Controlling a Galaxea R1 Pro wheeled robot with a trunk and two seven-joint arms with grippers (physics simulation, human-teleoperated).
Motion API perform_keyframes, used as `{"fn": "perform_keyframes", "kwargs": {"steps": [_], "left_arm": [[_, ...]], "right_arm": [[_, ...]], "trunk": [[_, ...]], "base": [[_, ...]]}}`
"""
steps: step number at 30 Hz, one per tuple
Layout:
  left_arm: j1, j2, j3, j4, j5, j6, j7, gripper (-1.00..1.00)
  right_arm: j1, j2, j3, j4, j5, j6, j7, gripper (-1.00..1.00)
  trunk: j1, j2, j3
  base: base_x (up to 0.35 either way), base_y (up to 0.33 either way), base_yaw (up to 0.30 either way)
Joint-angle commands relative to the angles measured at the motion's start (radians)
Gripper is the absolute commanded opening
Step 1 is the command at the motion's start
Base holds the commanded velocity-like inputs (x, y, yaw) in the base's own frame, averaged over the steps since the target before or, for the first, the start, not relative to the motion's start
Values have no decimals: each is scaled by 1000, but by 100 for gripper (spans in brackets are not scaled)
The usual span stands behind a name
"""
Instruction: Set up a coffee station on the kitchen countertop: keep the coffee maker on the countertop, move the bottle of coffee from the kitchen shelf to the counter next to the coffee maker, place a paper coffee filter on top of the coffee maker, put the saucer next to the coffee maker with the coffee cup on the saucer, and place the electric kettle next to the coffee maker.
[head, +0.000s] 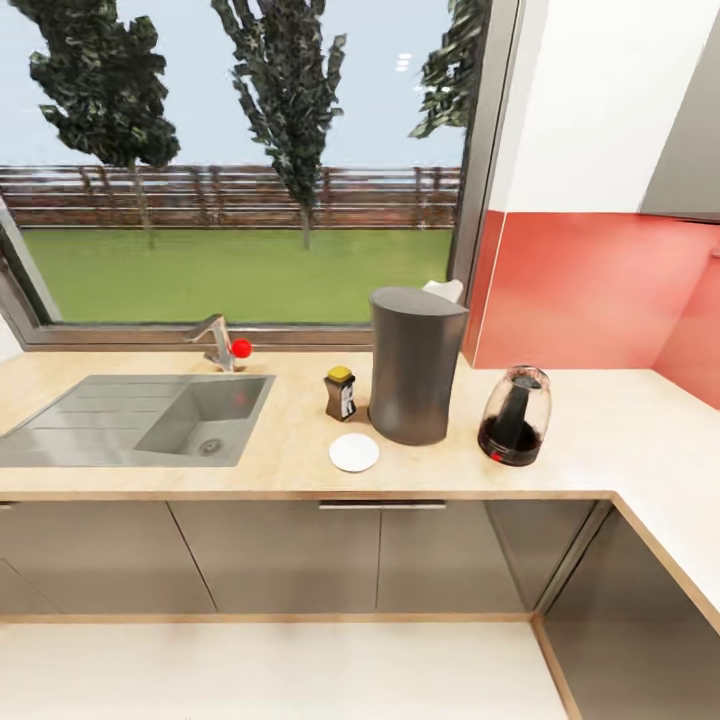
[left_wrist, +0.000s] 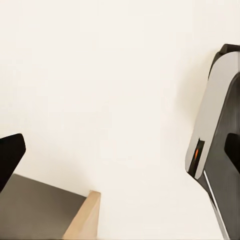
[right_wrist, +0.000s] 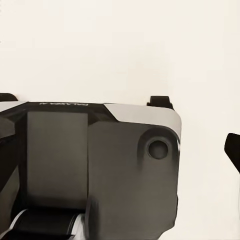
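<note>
Looking down from the head camera, I see the coffee maker (head: 415, 365) upright on the worktop (head: 600, 440), a white paper filter (head: 444, 290) poking up behind its top. The coffee bottle (head: 341, 393) stands just beside it toward the sink (head: 150, 420), the saucer (head: 354, 452) lies in front, the kettle (head: 515, 416) on its other side. Neither set of jaws is readable (wrist cameras show mostly floor and robot body), so I cannot tell their state.

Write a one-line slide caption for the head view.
Tall grey coffee maker on the beige countertop, flanked by a small brown coffee bottle, round white saucer and clear domed kettle.
</note>
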Motion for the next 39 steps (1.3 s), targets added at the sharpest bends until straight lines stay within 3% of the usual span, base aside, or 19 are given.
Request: {"fn": "perform_keyframes", "kwargs": {"steps": [1,11,25,30,39], "left_arm": [[-1,0,6,0,-10,3,1,100],[-1,0,6,0,-11,4,-3,100],[-1,1,5,-2,-6,2,-5,100],[-1,1,4,-2,-5,2,-5,100],[-1,1,10,-2,-4,5,-5,100]], "right_arm": [[0,0,2,-2,-3,6,2,100],[0,-4,2,-2,-3,6,2,100],[0,-11,3,-1,-1,6,4,100],[25,-12,3,-1,0,3,3,100],[29,-12,3,-1,0,3,4,100]], "trunk": [[1,-2,-2],[1,-2,-4],[1,-2,-13],[1,-2,-16],[1,-2,-9]], "base": [[0,0,273],[0,52,275],[89,297,276],[120,308,276],[120,311,226]]}}
